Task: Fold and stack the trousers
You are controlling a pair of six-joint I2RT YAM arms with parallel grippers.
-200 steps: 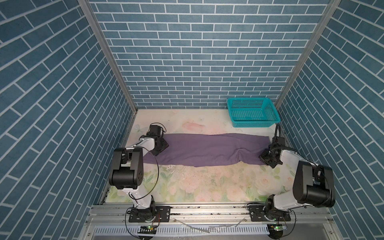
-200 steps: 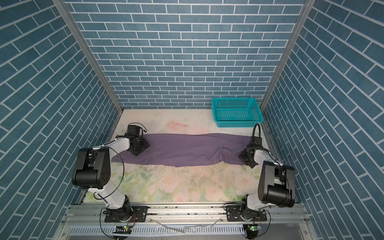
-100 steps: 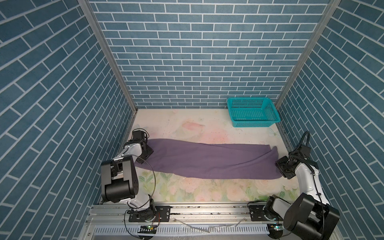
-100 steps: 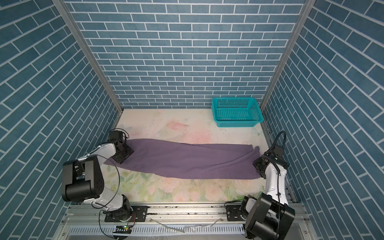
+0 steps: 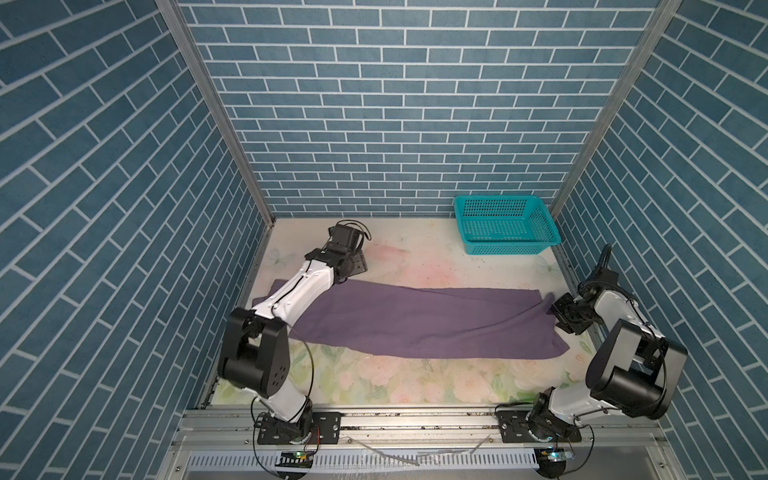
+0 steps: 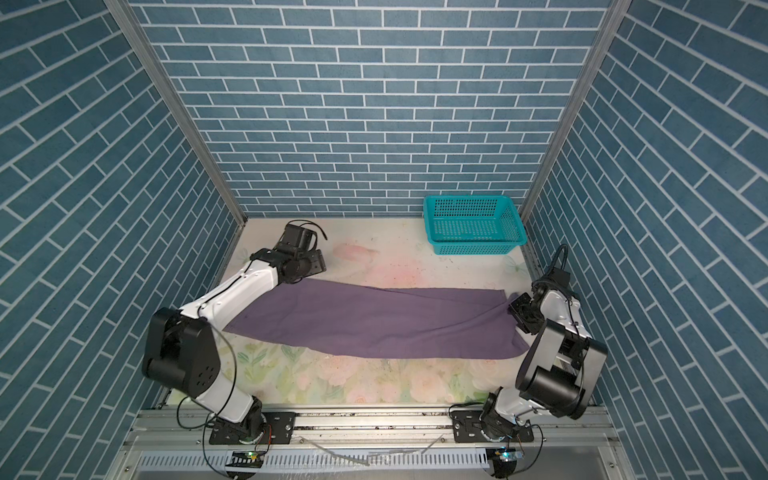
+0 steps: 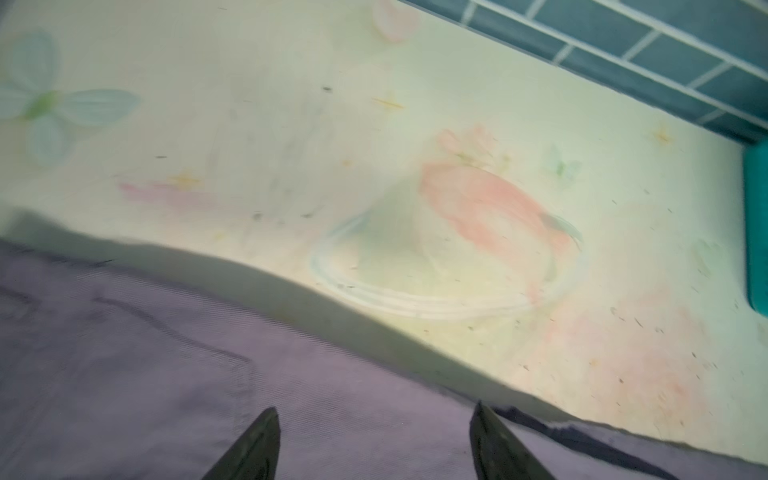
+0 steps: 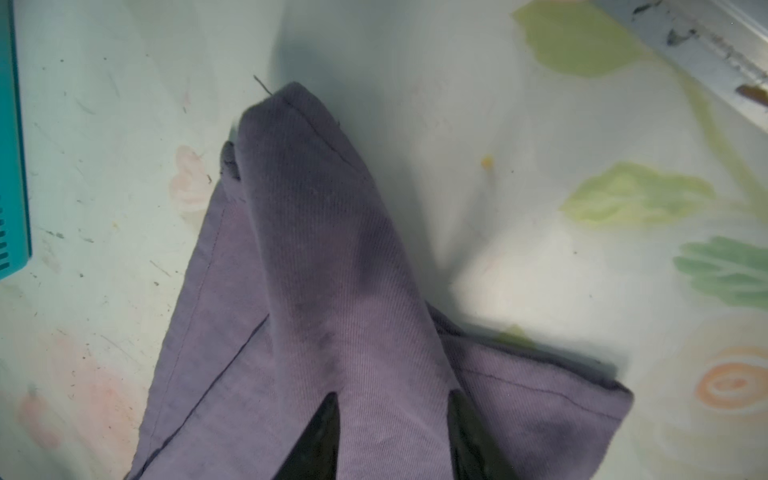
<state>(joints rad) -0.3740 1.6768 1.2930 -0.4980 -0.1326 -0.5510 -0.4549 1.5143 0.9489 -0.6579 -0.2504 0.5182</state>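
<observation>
The trousers [image 5: 415,320] [image 6: 374,320] lie as one long dusty-purple strip across the flowered table, running left to right. My left gripper [image 5: 359,266] [image 6: 316,266] hovers over the strip's far edge, well right of its left corner. In the left wrist view its fingers stand wide apart over the cloth [image 7: 124,374], so the left gripper [image 7: 374,415] is open and clasps nothing. My right gripper [image 5: 559,312] [image 6: 515,309] sits at the strip's right end. There a raised ridge of cloth [image 8: 332,249] runs between the parted fingers of the open right gripper [image 8: 395,399].
A teal mesh basket [image 5: 505,249] [image 6: 473,249] stands at the back right corner, apart from the cloth. Blue brick walls close in three sides. A metal rail [image 5: 415,419] with both arm bases runs along the front. Bare mat [image 5: 415,382] lies between cloth and rail.
The trousers were drawn nearer and stretched out flat. The left gripper has let go and swung up and right to the far edge. The right gripper's jaws have parted at the right end.
</observation>
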